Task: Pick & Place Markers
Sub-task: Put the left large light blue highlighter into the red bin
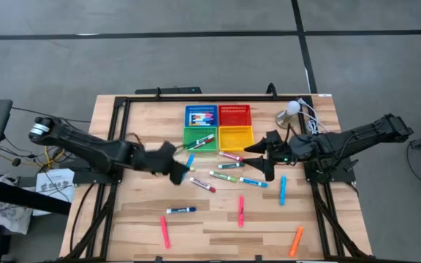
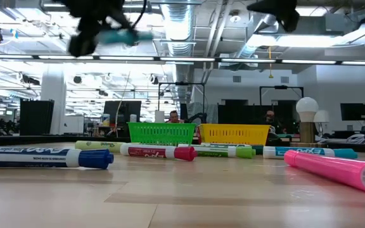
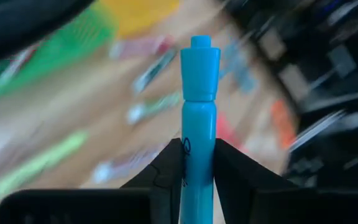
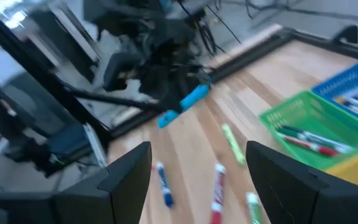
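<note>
Fingers (image 3: 166, 168) of the left gripper (image 3: 199, 163) clamp a light-blue plastic marker (image 3: 199, 93) mid-barrel, lifted just in front of the green mesh basket (image 1: 200, 137). It looks light, rigid and slick, so gripping near the middle seems wise; the right gripper (image 4: 197, 180) gapes empty beside the yellow basket (image 1: 235, 137).

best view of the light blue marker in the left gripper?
Left wrist: light blue marker fills it, clamped in the left gripper. Right wrist shows it small; low blurred; high only a tip.
</note>
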Controlling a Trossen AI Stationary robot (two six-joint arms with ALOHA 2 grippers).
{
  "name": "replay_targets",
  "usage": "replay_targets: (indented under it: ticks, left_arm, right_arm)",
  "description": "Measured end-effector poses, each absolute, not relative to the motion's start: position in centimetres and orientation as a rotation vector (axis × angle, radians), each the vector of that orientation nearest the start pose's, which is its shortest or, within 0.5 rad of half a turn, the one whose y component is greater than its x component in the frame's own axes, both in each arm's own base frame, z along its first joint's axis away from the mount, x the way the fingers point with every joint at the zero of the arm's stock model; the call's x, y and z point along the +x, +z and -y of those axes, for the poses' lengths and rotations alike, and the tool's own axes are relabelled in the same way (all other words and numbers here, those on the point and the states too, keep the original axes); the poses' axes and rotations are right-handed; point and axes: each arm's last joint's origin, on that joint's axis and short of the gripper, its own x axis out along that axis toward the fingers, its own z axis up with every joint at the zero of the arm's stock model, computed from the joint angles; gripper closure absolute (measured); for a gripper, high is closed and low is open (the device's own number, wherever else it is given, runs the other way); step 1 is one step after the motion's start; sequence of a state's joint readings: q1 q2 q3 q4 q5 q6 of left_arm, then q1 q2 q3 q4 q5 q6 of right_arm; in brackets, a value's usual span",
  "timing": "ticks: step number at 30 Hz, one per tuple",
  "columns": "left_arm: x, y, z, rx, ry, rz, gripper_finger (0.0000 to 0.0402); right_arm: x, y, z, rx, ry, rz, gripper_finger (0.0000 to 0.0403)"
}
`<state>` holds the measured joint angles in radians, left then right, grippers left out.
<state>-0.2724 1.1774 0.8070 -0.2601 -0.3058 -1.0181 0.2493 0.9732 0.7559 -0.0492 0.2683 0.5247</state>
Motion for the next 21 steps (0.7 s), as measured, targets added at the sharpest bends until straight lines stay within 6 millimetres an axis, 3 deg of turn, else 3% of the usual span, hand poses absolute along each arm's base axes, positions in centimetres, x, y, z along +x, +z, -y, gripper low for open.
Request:
replay_targets:
  ticks: [7, 14, 21]
  left_arm:
    - [25.1, 29.9, 3.1, -0.809, 0.180, -0.179, 0.0330]
    - [25.5, 31.1, 1.3, -0.823, 0.185, -0.039, 0.0328]
    - [26.2, 30.7, 0.9, -0.824, 0.198, -0.031, 0.0328]
  right_arm:
    - [23.9, 30.1, -4.8, 0.490, -0.067, -0.117, 0.0149]
    - [27.1, 28.0, -4.1, 0.535, -0.113, -0.098, 0.0149]
    - [30.0, 26.4, -3.3, 0.571, -0.072, -0.009, 0.0149]
